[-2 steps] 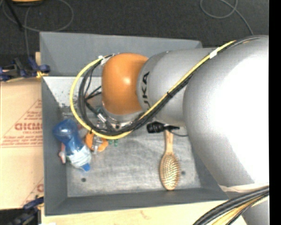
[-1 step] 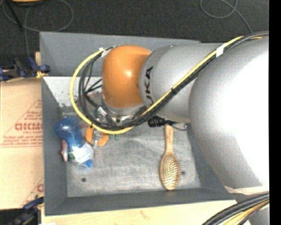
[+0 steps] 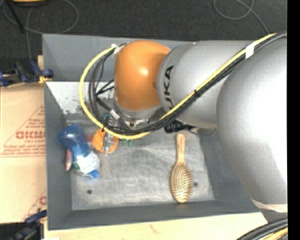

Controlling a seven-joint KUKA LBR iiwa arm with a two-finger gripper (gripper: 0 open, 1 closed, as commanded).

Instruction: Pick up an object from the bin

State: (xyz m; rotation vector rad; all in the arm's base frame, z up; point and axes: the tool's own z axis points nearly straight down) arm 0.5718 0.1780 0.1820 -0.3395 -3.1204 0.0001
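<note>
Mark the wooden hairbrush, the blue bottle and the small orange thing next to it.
wooden hairbrush (image 3: 181,181), camera view, middle of the bristle head.
blue bottle (image 3: 75,139), camera view, its rounded blue upper part.
orange thing (image 3: 97,141), camera view, its left side.

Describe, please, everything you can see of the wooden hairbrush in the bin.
The hairbrush looks like pale wood: an oval head full of bristles, facing up, and a slim handle. It lies flat on the floor of the bin, at the view's lower right, head toward the bottom wall, handle pointing toward the arm. Only the floor seems to touch it.
</note>
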